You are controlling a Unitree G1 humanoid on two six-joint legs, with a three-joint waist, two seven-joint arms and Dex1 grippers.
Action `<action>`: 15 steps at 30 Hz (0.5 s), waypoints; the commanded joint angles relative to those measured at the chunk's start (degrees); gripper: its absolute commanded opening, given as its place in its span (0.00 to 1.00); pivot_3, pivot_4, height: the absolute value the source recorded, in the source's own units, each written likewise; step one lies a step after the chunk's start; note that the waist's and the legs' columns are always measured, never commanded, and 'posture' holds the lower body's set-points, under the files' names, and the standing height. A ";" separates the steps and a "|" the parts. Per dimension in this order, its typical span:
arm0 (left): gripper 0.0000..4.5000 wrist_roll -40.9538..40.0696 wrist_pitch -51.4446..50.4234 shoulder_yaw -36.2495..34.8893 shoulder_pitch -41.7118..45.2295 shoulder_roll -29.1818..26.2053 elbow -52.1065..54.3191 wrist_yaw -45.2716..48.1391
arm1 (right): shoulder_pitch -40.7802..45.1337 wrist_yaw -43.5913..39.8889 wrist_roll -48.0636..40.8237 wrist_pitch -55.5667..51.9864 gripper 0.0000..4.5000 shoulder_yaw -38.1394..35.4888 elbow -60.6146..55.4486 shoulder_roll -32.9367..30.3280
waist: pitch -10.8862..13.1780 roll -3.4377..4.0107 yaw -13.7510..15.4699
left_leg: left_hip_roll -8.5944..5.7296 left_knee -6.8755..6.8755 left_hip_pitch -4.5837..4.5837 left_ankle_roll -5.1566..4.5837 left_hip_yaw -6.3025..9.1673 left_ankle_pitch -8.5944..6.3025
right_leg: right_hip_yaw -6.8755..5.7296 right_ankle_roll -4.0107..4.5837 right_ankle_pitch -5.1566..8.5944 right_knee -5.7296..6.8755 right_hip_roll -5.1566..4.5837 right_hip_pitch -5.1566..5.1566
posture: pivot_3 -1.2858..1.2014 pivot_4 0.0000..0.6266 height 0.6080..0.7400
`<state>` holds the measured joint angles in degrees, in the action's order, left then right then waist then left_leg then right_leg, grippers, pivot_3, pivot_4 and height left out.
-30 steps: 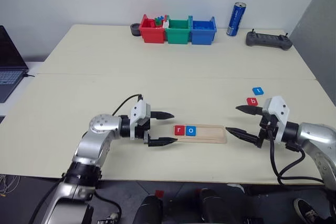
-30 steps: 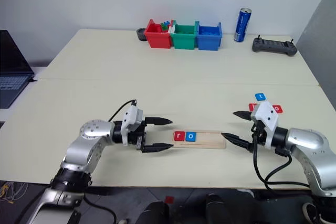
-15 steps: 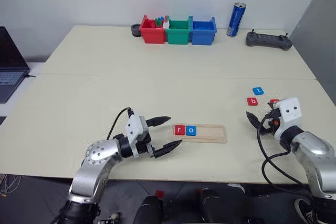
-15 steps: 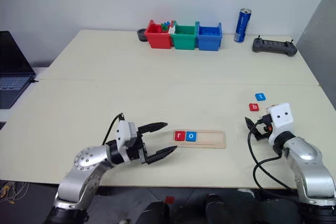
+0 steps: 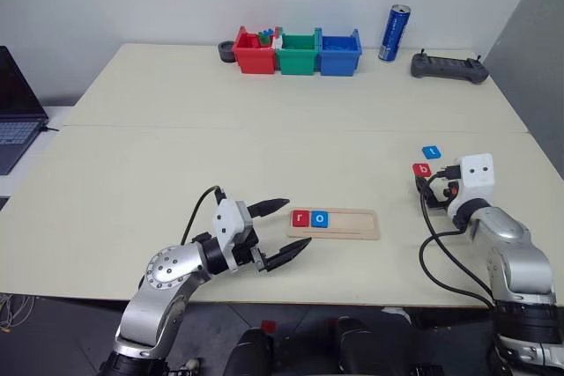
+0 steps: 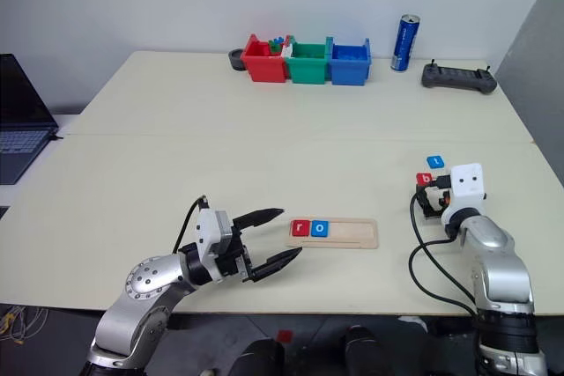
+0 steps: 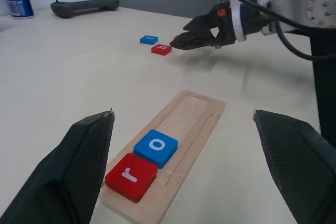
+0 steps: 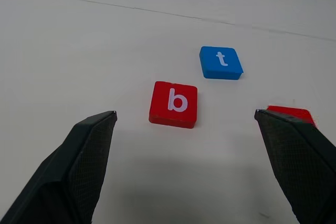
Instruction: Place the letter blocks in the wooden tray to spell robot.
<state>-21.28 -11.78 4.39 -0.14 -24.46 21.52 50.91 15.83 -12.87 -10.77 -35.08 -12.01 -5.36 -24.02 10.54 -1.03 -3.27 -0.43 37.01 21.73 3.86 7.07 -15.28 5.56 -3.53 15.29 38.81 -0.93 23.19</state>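
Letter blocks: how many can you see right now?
5. Red r and blue o sit in the wooden tray. Red b, blue t and a partly hidden red block lie on the table before the right pincer.

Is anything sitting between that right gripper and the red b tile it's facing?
Nothing visible does. The right gripper is open, and bare table lies between it and the red b tile; the blue t tile lies beyond.
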 commanded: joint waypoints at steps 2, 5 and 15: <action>0.99 -0.75 1.58 0.04 0.41 -0.90 0.90 0.66 | 4.06 1.61 -0.36 -1.05 1.00 -0.32 2.26 1.72 | 0.00 0.00 0.00 | 0.00 0.00 0.00 0.00 0.01 0.00 | 0.00 0.00 0.00 0.00 0.00 0.00 | 0.52 0.24 1.00; 0.99 -0.91 1.86 -0.15 0.41 -1.34 0.44 1.03 | 6.31 2.45 -0.11 -1.69 1.00 -0.14 4.82 3.09 | 0.00 0.00 0.00 | 0.00 0.00 0.01 0.00 0.01 0.00 | 0.00 0.00 0.00 0.00 0.00 0.00 | 0.52 0.24 1.00; 0.99 -1.35 2.48 -0.66 0.14 -2.79 -0.43 1.86 | 10.82 5.56 -0.22 -2.18 1.00 -0.90 12.03 6.31 | 0.00 0.01 -0.07 | 0.00 -0.01 0.01 0.00 0.01 0.00 | 0.00 0.00 0.00 -0.01 0.00 0.01 | 0.52 0.24 1.00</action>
<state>-21.64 -10.54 4.30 0.03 -26.94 20.25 52.31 25.31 -8.03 -10.67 -37.50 -12.02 6.66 -17.73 10.53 -1.01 -3.33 -0.43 37.00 21.74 3.86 7.07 -15.28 5.57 -3.52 15.29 38.80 -0.93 23.20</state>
